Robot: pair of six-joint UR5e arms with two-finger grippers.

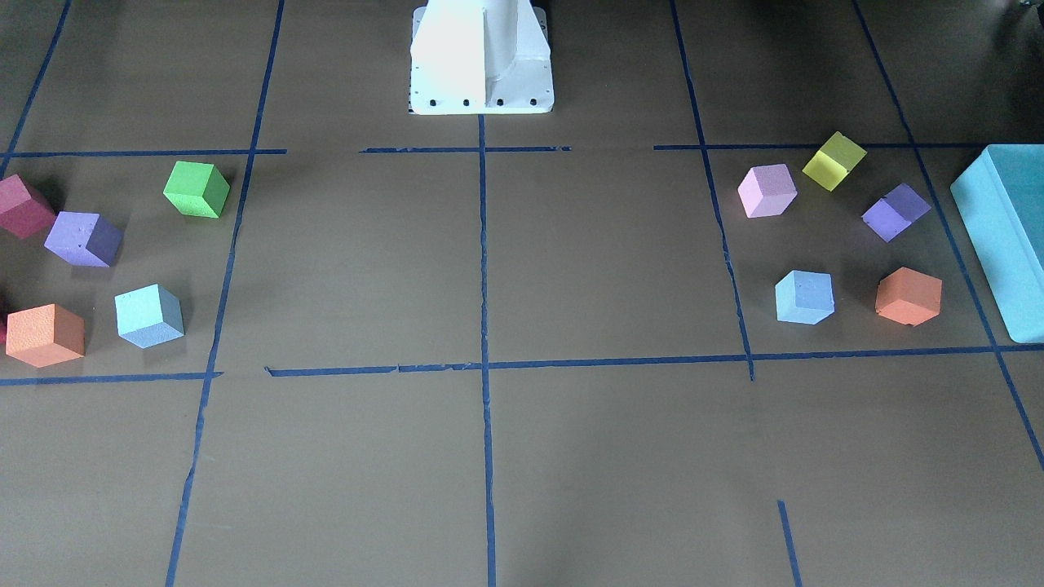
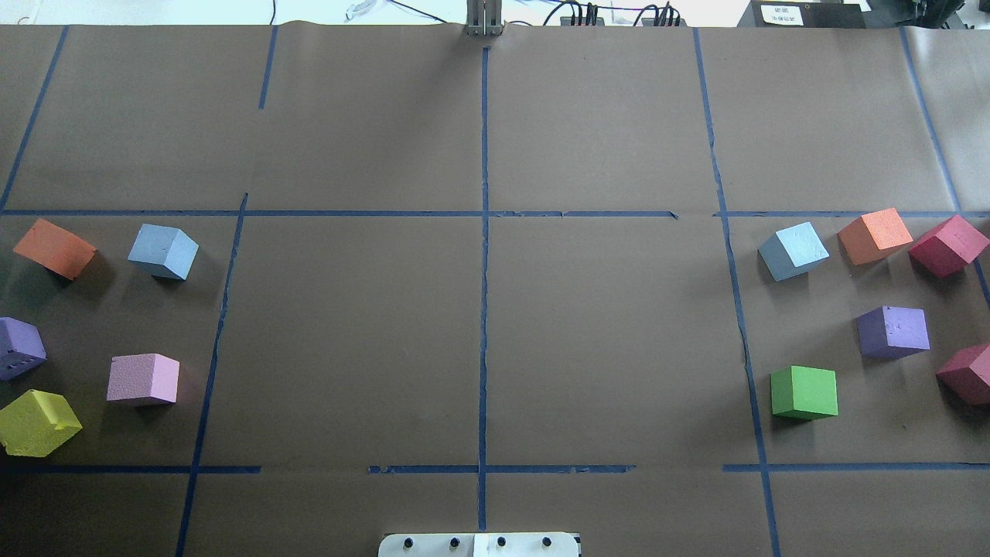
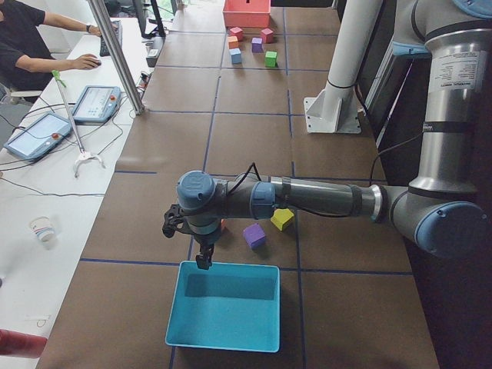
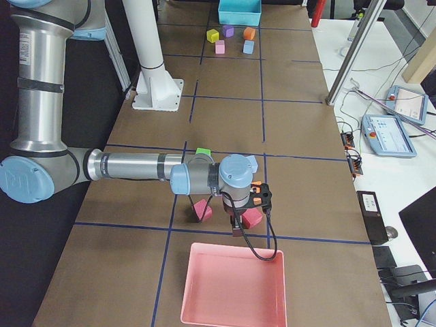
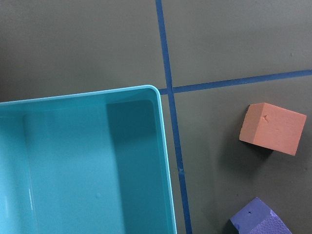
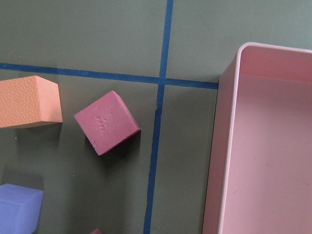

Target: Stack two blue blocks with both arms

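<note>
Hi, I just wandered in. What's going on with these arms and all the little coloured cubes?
Two grey-and-silver robot arms are meant to stack two pale blue foam cubes, but neither cube is touched yet. One blue cube sits on the robot's left side, the other blue cube far off on its right. The left arm holds its left gripper at the teal plastic tray. The right arm holds its right gripper near the pink plastic tray. Both grippers are open and empty.

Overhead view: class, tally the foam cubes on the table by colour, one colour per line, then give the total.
Pale blue cubes: 2
Orange cubes: 2
Purple cubes: 2
Dark red cubes: 2
Pink cube: 1
Yellow cube: 1
Green cube: 1
Total: 11 cubes
</note>
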